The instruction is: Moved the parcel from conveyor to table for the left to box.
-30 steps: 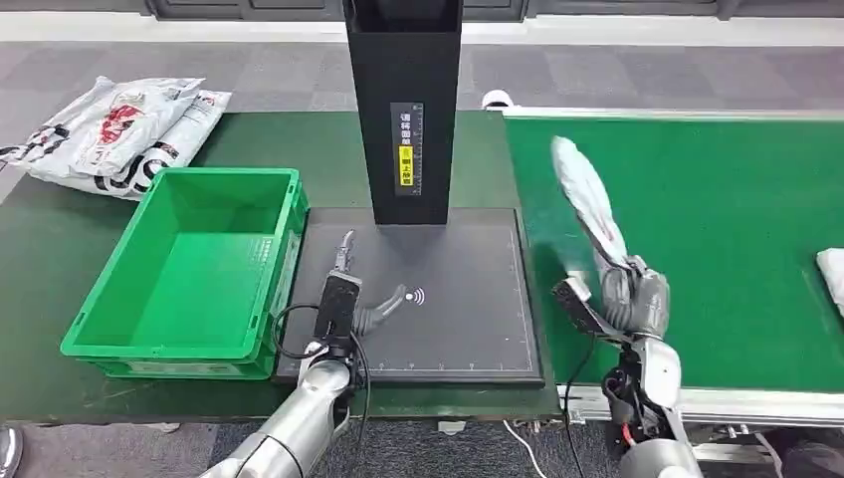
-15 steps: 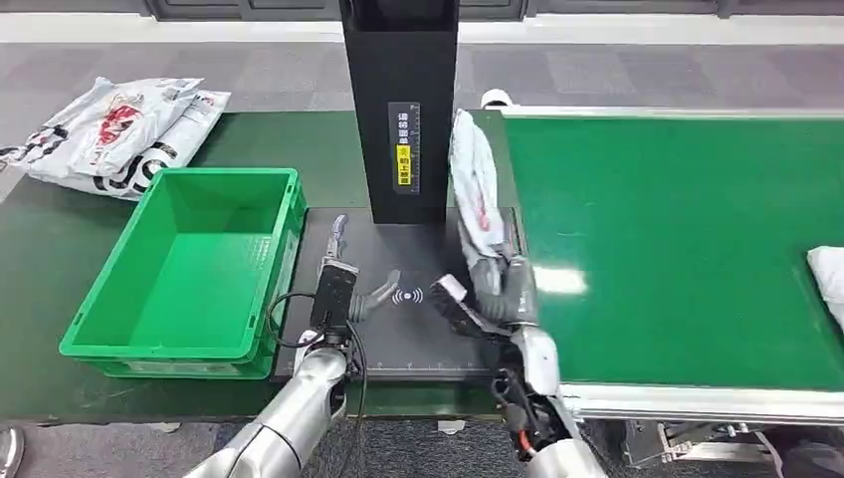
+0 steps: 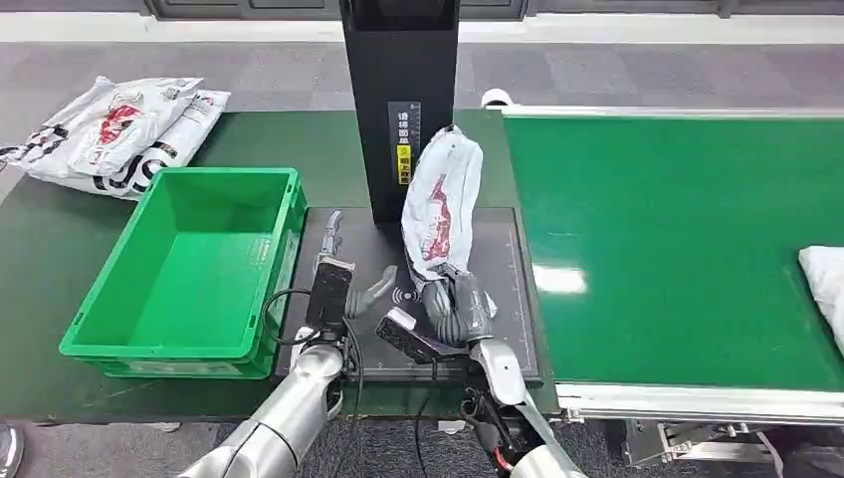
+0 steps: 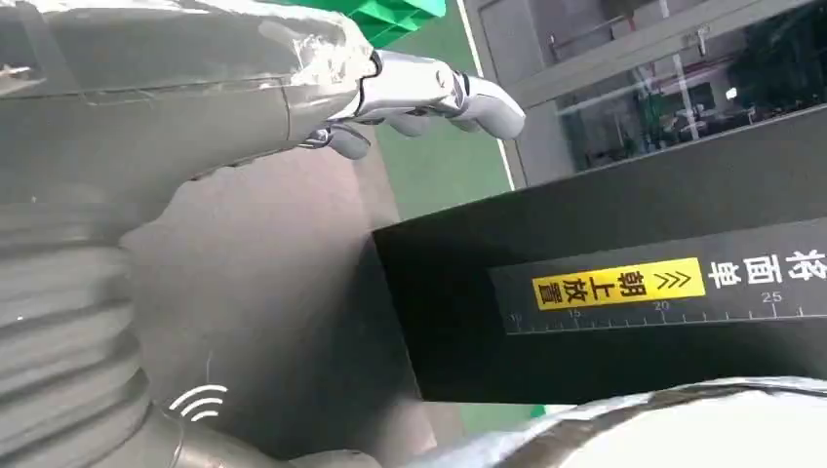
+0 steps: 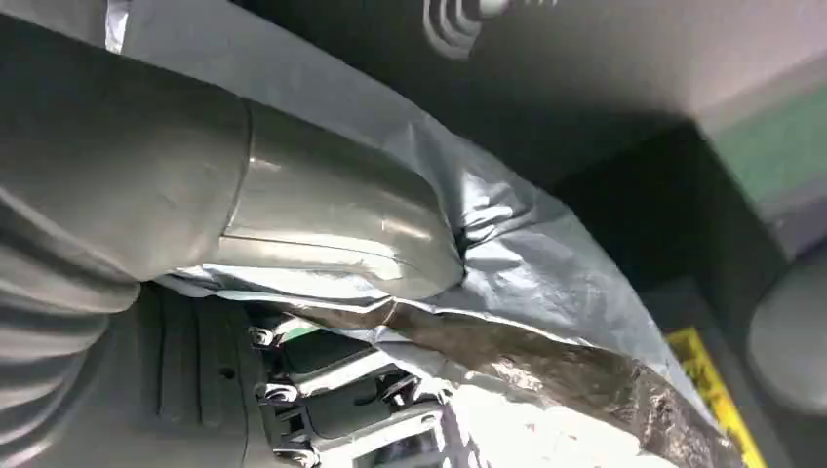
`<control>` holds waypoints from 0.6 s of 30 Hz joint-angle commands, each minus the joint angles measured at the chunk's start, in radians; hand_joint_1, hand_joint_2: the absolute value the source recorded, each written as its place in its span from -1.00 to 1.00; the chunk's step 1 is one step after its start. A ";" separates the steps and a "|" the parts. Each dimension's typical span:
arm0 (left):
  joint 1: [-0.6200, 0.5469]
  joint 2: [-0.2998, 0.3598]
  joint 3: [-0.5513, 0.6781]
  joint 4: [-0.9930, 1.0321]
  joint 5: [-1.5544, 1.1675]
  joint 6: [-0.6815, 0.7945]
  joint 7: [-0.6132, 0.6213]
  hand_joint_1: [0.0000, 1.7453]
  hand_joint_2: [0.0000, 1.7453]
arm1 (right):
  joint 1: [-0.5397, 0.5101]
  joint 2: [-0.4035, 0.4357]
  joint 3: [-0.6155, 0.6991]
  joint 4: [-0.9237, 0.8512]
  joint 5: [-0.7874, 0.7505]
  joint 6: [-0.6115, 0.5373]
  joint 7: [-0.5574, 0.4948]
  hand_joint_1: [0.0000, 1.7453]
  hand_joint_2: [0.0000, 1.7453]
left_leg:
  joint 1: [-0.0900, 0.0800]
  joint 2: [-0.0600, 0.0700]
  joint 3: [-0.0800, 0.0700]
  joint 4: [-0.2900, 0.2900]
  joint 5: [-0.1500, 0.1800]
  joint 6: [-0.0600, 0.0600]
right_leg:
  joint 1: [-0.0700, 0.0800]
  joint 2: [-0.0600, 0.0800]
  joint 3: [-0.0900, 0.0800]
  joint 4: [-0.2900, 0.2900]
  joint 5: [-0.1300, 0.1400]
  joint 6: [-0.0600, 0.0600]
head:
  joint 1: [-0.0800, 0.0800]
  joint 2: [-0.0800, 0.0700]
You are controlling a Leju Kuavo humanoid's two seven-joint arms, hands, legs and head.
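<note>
My right hand [image 3: 456, 307] grips the lower end of a white and red plastic parcel [image 3: 438, 199], which stands upright over the black scanning mat [image 3: 498, 329] just in front of the black post [image 3: 400, 100]. In the right wrist view the thumb [image 5: 322, 224] presses into the parcel's crumpled grey film [image 5: 546, 283]. My left hand [image 3: 343, 279] hovers over the mat's left part beside the green crate [image 3: 189, 269], fingers spread and holding nothing. In the left wrist view its fingers [image 4: 429, 93] stretch out above the mat, and the parcel's edge [image 4: 683, 429] shows near the post.
The green crate stands to the left of the mat. Several white parcels [image 3: 109, 129] lie at the table's far left corner. The green conveyor belt [image 3: 687, 229] runs along the right, with another white parcel [image 3: 826, 279] at its right edge.
My right hand has carried the parcel leftward off the conveyor to the middle of the black mat. The left hand has barely moved.
</note>
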 commanded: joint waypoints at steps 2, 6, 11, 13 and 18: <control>-0.015 0.022 0.020 -0.068 0.026 0.004 0.004 -1.00 1.00 | -0.032 -0.029 0.288 0.194 -0.094 0.381 -0.074 1.00 1.00 | 0.000 0.003 0.002 -0.001 0.000 0.000 | 0.001 0.002 0.001 -0.001 0.000 -0.001 | 0.000 0.000; 0.003 0.026 0.006 -0.130 0.035 -0.008 0.004 -1.00 1.00 | -0.006 -0.044 0.305 0.188 -0.102 0.356 -0.063 -1.00 1.00 | 0.001 0.001 0.002 -0.001 0.000 0.000 | 0.001 0.000 0.002 -0.002 0.000 -0.001 | 0.000 0.000; 0.037 0.040 -0.029 -0.217 0.035 0.016 0.004 -1.00 1.00 | 0.013 -0.087 0.221 0.080 -0.202 0.247 -0.089 -1.00 1.00 | 0.000 0.002 0.005 -0.004 0.001 0.000 | 0.001 -0.001 0.004 -0.004 0.001 -0.001 | 0.000 0.000; 0.088 0.059 -0.029 -0.359 0.049 0.099 0.004 -1.00 1.00 | 0.060 -0.115 0.132 -0.018 -0.316 0.234 -0.146 -1.00 1.00 | 0.000 0.001 0.004 -0.002 0.001 0.000 | 0.000 -0.002 0.003 -0.003 0.000 -0.001 | 0.000 0.000; 0.119 0.081 -0.006 -0.416 0.063 0.109 0.004 -1.00 1.00 | 0.175 -0.153 0.094 -0.246 -0.325 0.232 -0.152 -1.00 1.00 | 0.000 0.000 0.005 -0.003 0.000 0.000 | 0.000 -0.003 0.004 -0.004 0.000 -0.001 | 0.000 0.000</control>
